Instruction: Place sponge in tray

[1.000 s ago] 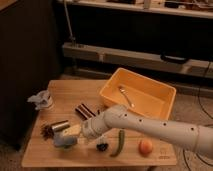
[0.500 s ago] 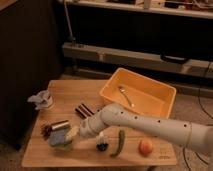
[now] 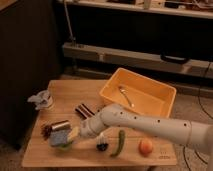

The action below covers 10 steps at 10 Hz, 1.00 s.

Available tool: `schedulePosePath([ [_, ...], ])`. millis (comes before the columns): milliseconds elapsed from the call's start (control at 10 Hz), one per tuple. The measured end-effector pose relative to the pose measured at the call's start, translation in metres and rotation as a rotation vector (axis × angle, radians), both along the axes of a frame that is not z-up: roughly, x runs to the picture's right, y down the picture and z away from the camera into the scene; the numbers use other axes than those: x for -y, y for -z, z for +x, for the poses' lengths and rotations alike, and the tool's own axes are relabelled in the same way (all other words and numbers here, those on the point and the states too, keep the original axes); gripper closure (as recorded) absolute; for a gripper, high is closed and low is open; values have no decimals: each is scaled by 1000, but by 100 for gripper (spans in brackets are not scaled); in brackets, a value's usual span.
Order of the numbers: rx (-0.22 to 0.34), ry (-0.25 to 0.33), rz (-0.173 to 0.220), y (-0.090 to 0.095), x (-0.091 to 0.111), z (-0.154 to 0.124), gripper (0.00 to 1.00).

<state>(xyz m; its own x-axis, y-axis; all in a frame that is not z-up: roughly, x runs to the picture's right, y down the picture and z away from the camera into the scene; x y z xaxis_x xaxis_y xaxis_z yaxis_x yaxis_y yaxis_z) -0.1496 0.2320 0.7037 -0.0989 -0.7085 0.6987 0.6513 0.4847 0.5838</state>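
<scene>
The sponge (image 3: 58, 138), a small blue-grey pad, lies at the front left of the wooden board (image 3: 60, 92). My gripper (image 3: 71, 135) is at the sponge's right edge, low over the board, and is shut on it. The white arm (image 3: 150, 125) reaches to it from the right. The tray (image 3: 165, 92), a large yellow-orange bin, stands at the back right of the board with a spoon (image 3: 125, 95) inside. A bit of green (image 3: 65, 146) shows under the sponge's front edge.
A pale cloth (image 3: 40, 100) sits at the left edge. A metal can (image 3: 59, 126) and a dark reddish item (image 3: 46, 130) are behind the sponge. Brown bars (image 3: 83, 110), a small dark object (image 3: 101, 146), a green pepper (image 3: 119, 143) and an orange fruit (image 3: 146, 146) lie nearby.
The gripper has moved left and down onto the sponge and has closed on it. The other objects have stayed where they were.
</scene>
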Motion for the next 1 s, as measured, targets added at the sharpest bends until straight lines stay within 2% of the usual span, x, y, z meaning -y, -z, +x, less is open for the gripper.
schedulePosePath([
  [100,5,-14,4,4,7,5,100],
  [300,27,-58,22,24,35,21,100],
  [500,41,-107,52,51,72,36,100],
  [600,30,-139,73,62,93,46,100],
  [800,-28,-183,104,63,130,65,100],
  [1000,-149,-250,142,55,181,100,100],
])
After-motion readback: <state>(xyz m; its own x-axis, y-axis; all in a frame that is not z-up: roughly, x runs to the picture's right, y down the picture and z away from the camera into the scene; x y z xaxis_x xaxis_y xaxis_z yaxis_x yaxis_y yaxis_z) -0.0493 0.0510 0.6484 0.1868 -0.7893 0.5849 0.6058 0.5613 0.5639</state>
